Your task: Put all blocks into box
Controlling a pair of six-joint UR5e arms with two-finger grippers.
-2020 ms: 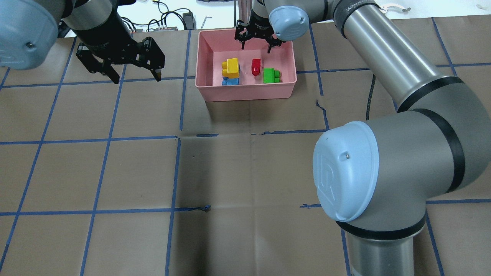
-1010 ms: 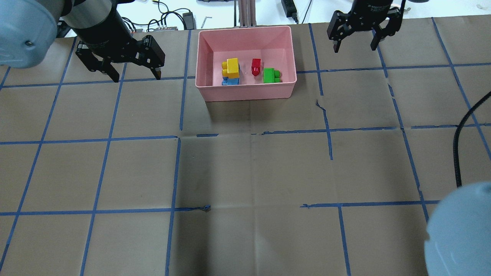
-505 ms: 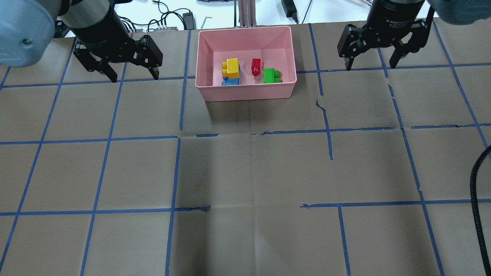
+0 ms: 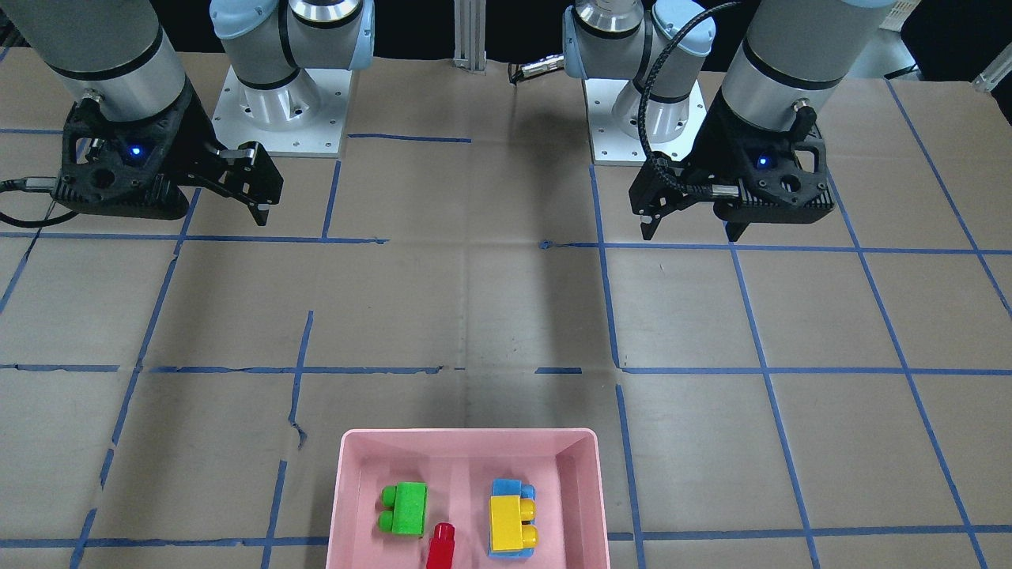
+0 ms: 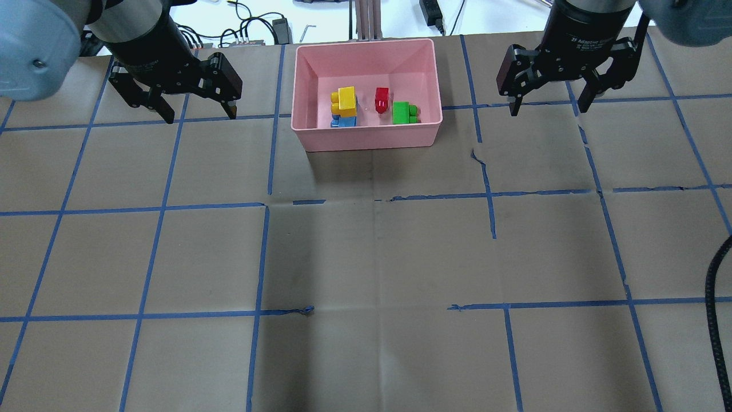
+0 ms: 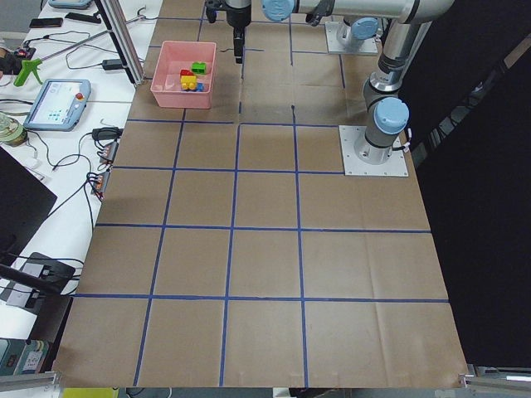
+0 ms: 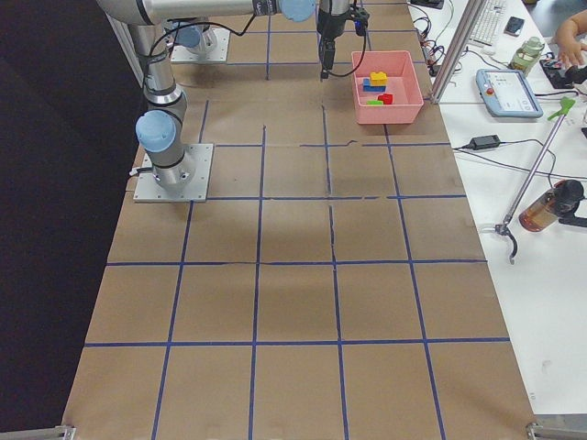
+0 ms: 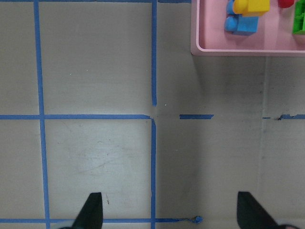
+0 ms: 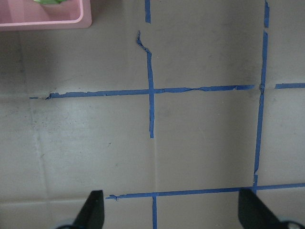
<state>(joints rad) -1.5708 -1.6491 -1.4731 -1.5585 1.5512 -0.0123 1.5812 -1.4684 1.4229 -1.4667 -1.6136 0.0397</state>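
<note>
The pink box (image 5: 366, 140) stands at the far middle of the table. In it lie the yellow brick (image 5: 346, 98) on top of the blue brick (image 5: 343, 121), the red brick (image 5: 381, 99) and the green brick (image 5: 402, 113). The front view shows the same box (image 4: 466, 436) with the green brick (image 4: 407, 508) and yellow brick (image 4: 506, 521). My left gripper (image 5: 200, 117) hangs open and empty left of the box. My right gripper (image 5: 547, 110) hangs open and empty right of it. The left wrist view shows the box corner (image 8: 238, 47) ahead.
Brown paper with a blue tape grid covers the table. An aluminium post (image 5: 366, 17) and cables stand just behind the box. A black cable (image 5: 715, 274) hangs at the right edge. The two arm bases (image 4: 285, 103) sit at the robot's side.
My right gripper has left the space over the box, swung out to its right and stays open. My left gripper has barely moved. The bricks lie as before.
</note>
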